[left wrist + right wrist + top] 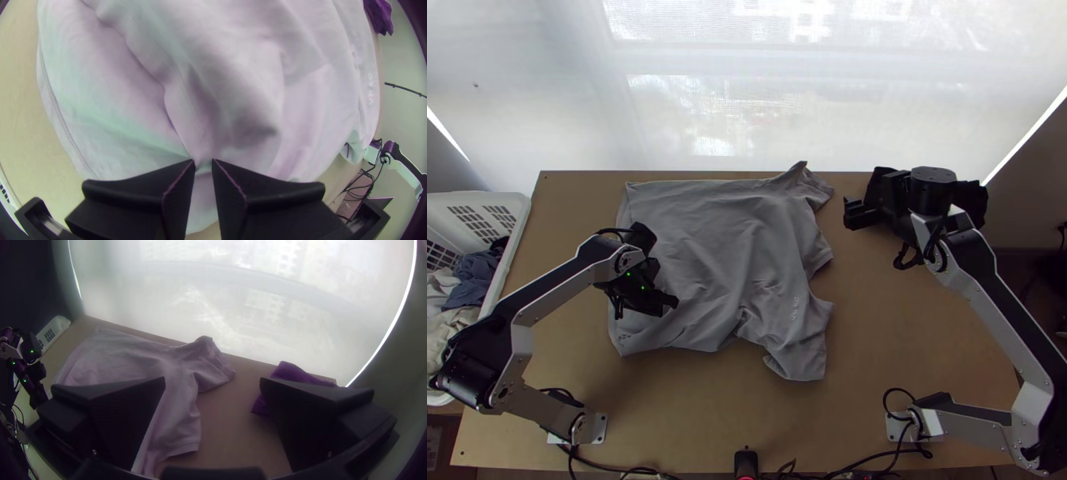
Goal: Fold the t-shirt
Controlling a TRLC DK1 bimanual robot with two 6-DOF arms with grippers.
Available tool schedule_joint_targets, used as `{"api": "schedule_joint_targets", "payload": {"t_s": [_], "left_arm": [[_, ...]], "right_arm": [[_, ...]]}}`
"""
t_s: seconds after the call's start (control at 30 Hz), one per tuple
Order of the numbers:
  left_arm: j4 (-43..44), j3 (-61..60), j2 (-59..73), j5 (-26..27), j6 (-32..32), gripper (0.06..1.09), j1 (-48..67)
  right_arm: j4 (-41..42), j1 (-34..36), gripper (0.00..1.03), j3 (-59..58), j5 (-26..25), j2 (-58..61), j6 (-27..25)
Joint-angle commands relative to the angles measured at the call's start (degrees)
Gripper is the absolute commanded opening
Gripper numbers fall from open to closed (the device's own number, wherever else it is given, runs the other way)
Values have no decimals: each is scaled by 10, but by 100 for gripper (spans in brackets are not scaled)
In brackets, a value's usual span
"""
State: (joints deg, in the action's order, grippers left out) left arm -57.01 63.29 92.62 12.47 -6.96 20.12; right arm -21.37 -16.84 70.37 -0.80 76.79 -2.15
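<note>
A light wooden table (875,344) stretches below a pale, see-through window covering (691,128) at its far side. At its left side stands a white plastic basket with slotted walls (511,210), holding blue-grey clothes (473,280) and cream-white clothes (445,324). A bunched dark cloth (973,198) lies at the table's far right, partly hidden under the right arm, and black cables (859,464) run along the near edge, where a small black device (746,462) sits. The left arm crosses over the left part of the grey short-sleeved t-shirt (715,240), covering some of it. The shirt lies spread across the table's middle and left, its body to the left and its sleeves to the right; the far sleeve is crumpled, the near one lies flatter, and wrinkles gather along the near side. Small pale lettering (795,308) marks the fabric by the near sleeve. The left gripper (671,303) is low on the shirt's near-left part; in the left wrist view its fingers (147,189) are pinched close together on a bit of fabric, with creases running into the tips. The right gripper (851,210) is over the table's far right, between the shirt and the dark cloth, its fingers (120,404) spread wide and holding nothing.
</note>
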Motion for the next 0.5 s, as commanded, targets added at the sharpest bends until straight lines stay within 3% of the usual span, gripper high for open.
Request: {"api": "schedule_joint_targets", "payload": {"t_s": [0.0,0.17,0.47], "left_arm": [[1,1,-10,0,-1,23,-4],[-6,0,-25,-3,5,10,-23],[-47,10,-62,-3,32,9,-73]], "right_arm": [[0,4,99,-6,0,-5,0],[0,7,99,-13,0,-9,0],[0,7,99,-16,0,-12,0]]}}
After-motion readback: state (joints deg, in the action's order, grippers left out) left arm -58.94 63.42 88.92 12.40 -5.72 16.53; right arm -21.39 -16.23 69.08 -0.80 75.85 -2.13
